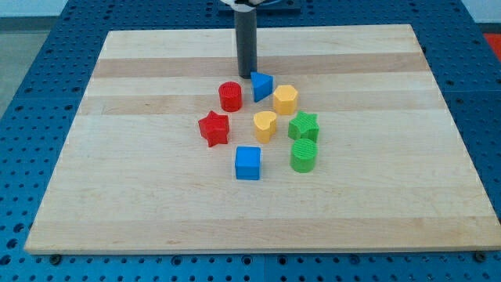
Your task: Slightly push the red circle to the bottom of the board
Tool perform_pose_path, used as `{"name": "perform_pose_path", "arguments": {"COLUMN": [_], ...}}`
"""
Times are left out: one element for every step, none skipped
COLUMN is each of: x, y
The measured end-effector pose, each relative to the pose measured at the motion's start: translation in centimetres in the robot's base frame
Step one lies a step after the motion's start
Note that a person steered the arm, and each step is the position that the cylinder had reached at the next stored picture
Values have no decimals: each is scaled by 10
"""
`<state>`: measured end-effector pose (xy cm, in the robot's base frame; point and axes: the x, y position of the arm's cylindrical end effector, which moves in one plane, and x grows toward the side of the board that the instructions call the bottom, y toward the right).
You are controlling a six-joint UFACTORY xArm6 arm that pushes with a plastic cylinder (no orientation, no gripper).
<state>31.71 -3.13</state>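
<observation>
1 rod stands upright over the board, my tip [247, 75] resting on the wood; it has no jaws to spread or pinch, so it holds nothing. Just to the view's right of my tip, nearly touching, sits the blue triangle [261, 86]. The red circle [230, 95] lies just below and to the view's left of my tip, apart from it. Below that is the red star [214, 128].

This looks like the approach step. Next, my tip likely needs to shift left until directly above the circle, then nudge it down briefly, stopping short of the star.
</observation>
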Motion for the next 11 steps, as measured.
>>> {"name": "perform_pose_path", "arguments": {"x": [0, 0, 1, 1, 5, 16, 31, 37, 39, 39, 39], "y": [-15, -16, -16, -16, -16, -16, -16, -16, -15, -15, -12]}}
